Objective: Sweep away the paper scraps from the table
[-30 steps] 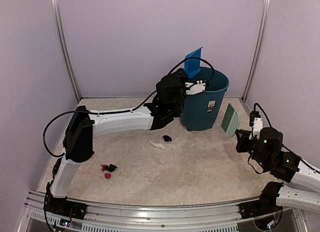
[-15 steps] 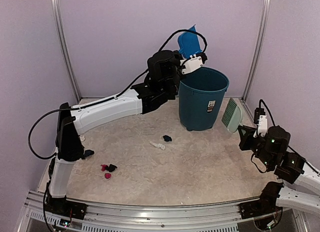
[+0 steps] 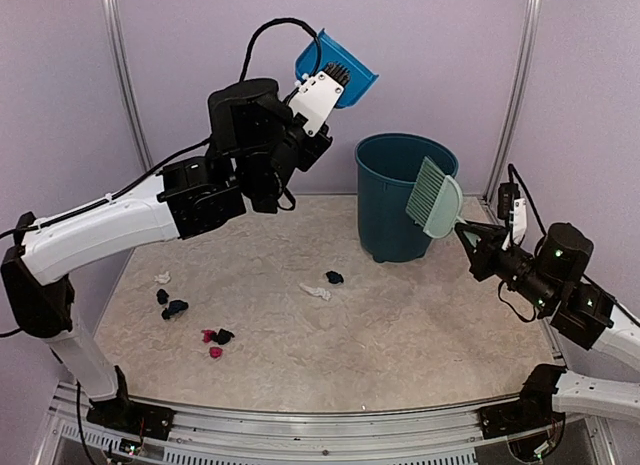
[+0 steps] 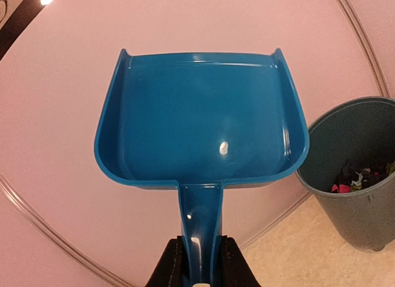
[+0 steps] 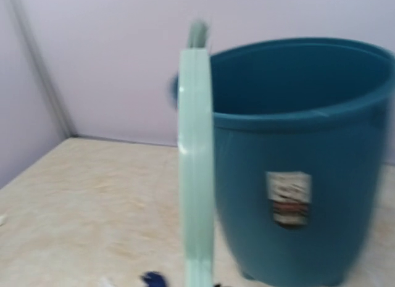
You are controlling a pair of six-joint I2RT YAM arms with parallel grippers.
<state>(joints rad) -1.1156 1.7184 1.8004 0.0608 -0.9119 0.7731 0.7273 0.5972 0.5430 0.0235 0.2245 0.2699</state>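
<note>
Blurred, fingertips cut off: right gripper (image 3: 470, 237) clamping pale green hand brush (image 5: 196, 163). Left gripper (image 4: 199, 265) clenched on handle of blue plastic dustpan (image 4: 200, 114), high above tiny crumpled paper scraps (image 3: 216, 337).

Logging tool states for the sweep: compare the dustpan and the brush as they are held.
The dustpan is blue, the brush pale green. The dustpan hangs high, left of the bin, in the left gripper; the brush stands lower, by the bin, in the right gripper. Both are held clear of the table.

L arm (image 3: 150, 220) was stretched up high w/ L gripper (image 3: 335, 80) pinched tight, R arm (image 3: 570, 285) bent low, R gripper (image 3: 468, 237) clamped, aimed up-left.
</note>
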